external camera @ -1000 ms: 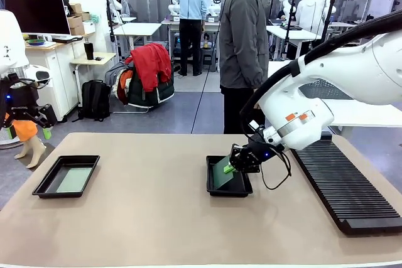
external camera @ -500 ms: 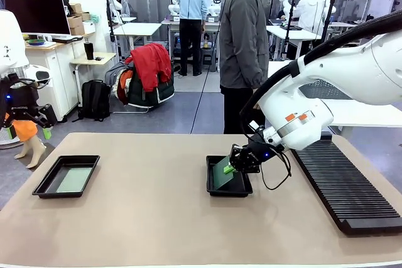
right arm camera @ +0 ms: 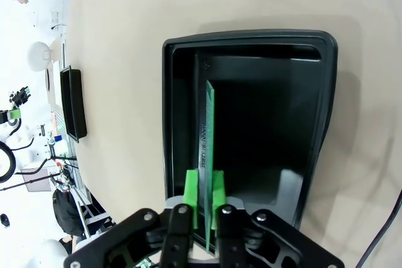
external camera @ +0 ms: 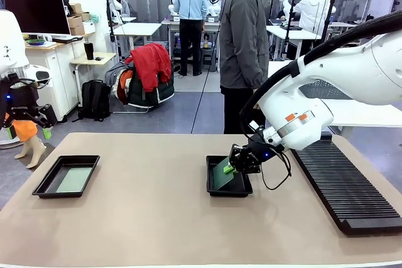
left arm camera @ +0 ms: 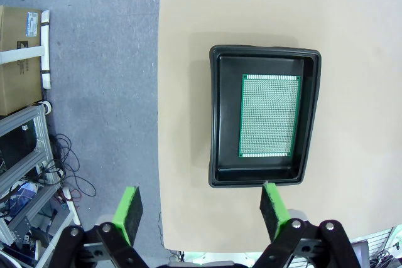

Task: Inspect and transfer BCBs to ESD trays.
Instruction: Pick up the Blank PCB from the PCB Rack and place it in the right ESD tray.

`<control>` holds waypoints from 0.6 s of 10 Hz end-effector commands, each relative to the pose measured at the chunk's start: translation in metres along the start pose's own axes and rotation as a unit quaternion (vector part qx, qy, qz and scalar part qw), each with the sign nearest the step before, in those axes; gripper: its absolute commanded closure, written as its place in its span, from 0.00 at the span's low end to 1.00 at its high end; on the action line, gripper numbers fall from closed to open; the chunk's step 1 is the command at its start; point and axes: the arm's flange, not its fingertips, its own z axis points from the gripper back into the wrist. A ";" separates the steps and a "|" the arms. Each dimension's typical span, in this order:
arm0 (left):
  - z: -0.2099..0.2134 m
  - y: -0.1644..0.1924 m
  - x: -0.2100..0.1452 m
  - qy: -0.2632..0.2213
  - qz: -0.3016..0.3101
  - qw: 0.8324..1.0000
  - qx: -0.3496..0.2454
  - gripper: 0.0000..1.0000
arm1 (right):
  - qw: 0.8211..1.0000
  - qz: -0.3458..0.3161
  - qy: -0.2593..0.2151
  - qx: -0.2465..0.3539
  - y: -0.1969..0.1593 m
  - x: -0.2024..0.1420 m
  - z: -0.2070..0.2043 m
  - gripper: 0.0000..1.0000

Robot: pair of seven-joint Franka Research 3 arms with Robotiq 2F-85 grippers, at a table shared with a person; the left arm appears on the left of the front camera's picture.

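**Board held on edge over the middle tray**

Jaws of the right gripper [right arm camera: 205, 202] stand nearly together, 1 green pad on each face of a green BCB [right arm camera: 206, 136], which passes edge-on between them; whether the pads press the board or have just slackened off it cannot be told from the right wrist view. In the front view the same gripper [external camera: 231, 168] sits low over the right-hand ESD tray [external camera: 217, 191], and the board leans at a slant with its lower edge down inside the tray. The right wrist view shows the board standing on its long edge, running from the tray's near wall toward the far wall, closer to the tray's left wall than to its right.

Jaws of the left gripper [left arm camera: 204, 208] stand wide apart, with nothing between the 2 pads. Below them lies the left ESD tray [left arm camera: 217, 111], close to the left edge of the desk [external camera: 157, 218], and a 2nd BCB [left arm camera: 269, 115] lies flat on its floor, nearer the tray's right wall in this view. In the front view this tray [external camera: 45, 183] sits near the desk's left edge, well apart from the other.

A long black ribbed rack [external camera: 348, 189] runs along the desk's right edge, just beside the right-hand tray. A person in a grey jacket [external camera: 242, 36] stands at the far edge of the desk.
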 end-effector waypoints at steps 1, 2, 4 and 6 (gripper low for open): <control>-0.001 0.000 -0.001 -0.001 0.000 1.000 -0.002 0.00 | 0.999 -0.009 0.001 -0.037 0.013 -0.003 0.001 0.64; -0.001 0.000 -0.001 -0.001 0.000 1.000 -0.002 0.00 | 0.999 0.000 0.002 -0.052 0.021 -0.005 0.004 0.54; -0.001 0.000 -0.001 -0.001 0.000 1.000 -0.002 0.00 | 0.995 0.012 0.002 -0.096 0.045 -0.007 0.010 0.36; -0.001 0.000 -0.001 -0.001 0.000 1.000 -0.002 0.00 | 0.987 0.021 0.006 -0.158 0.070 -0.008 0.018 0.17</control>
